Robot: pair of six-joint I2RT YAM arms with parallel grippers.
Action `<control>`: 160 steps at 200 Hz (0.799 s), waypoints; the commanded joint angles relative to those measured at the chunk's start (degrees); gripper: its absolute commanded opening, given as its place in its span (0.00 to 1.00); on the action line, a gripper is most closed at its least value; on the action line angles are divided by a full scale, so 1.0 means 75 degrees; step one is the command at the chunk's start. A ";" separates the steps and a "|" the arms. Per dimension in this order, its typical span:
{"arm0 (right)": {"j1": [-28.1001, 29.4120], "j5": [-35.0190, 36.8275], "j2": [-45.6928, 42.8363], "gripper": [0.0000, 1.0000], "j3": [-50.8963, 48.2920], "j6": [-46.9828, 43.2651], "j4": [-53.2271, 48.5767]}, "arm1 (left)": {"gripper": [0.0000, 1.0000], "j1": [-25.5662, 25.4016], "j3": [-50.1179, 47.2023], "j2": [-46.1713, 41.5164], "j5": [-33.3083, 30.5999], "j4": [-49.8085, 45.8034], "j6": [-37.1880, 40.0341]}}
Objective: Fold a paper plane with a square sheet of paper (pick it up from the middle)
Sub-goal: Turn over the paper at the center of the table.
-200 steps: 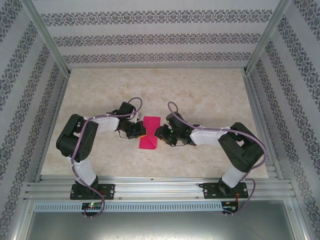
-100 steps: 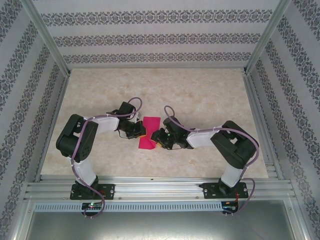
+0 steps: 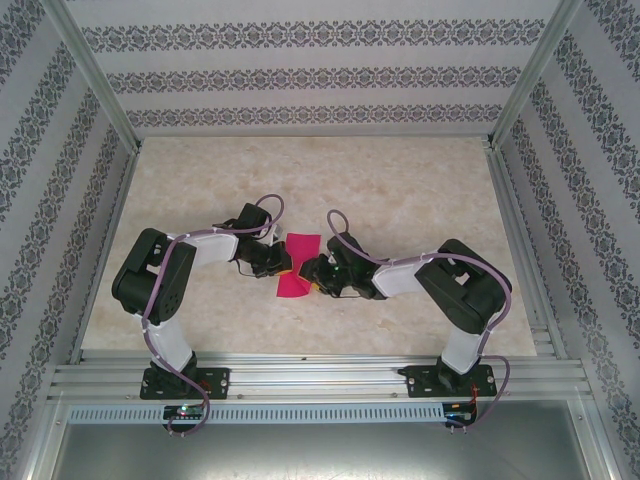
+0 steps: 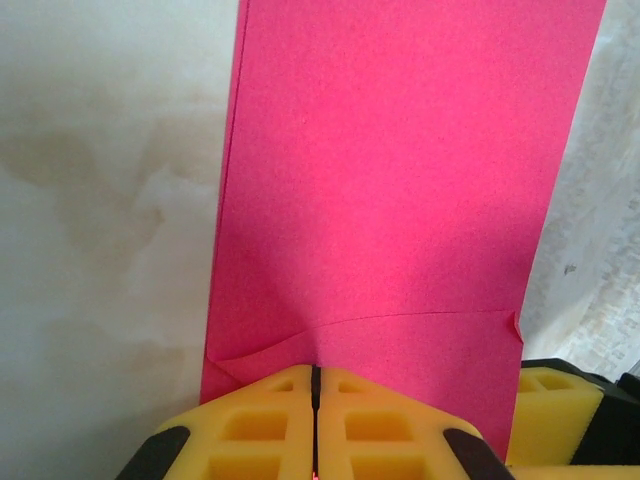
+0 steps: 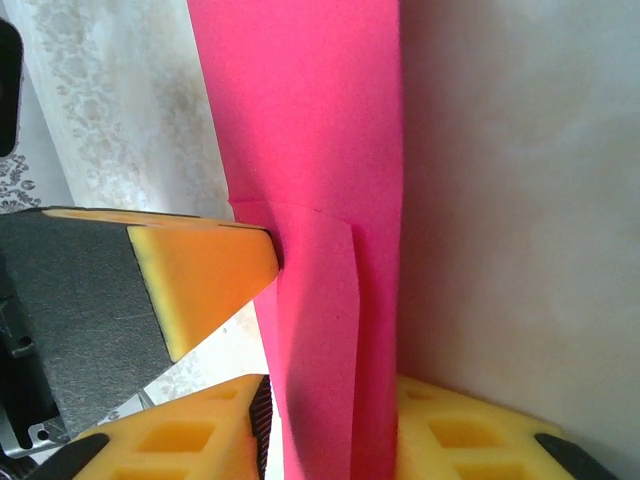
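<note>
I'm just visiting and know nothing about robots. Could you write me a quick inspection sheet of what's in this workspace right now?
Surface: pale marbled table, flat.
Job's things: pink paper, folded into a narrow strip, mid-table; not yet a plane.
Clutter: nothing seen.
Grippers: left gripper shut on the paper's edge; right gripper has the paper between its fingers, whether clamped is unclear.
Cables: purple cables loop up behind each gripper, off the paper.
Surroundings: patterned walls on three sides, metal frame at the near edge.
</note>
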 commanded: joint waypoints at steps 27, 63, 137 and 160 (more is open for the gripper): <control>-0.0162 -0.0156 0.0047 0.28 0.0030 -0.0303 0.0332 | 0.09 -0.0046 0.0139 -0.0204 -0.0170 -0.0350 -0.0084; -0.0182 -0.0286 0.0081 0.25 0.0047 -0.0415 0.0287 | 0.09 -0.0046 0.0127 -0.0157 -0.0160 -0.0333 -0.0094; -0.0240 -0.0428 0.0047 0.16 -0.0154 -0.0465 0.0310 | 0.10 -0.0052 0.0168 -0.0251 -0.0154 -0.0368 -0.0084; -0.0244 -0.0574 0.0082 0.11 -0.0096 -0.0605 0.0255 | 0.12 -0.0048 0.0223 -0.0349 0.0031 -0.0310 -0.0129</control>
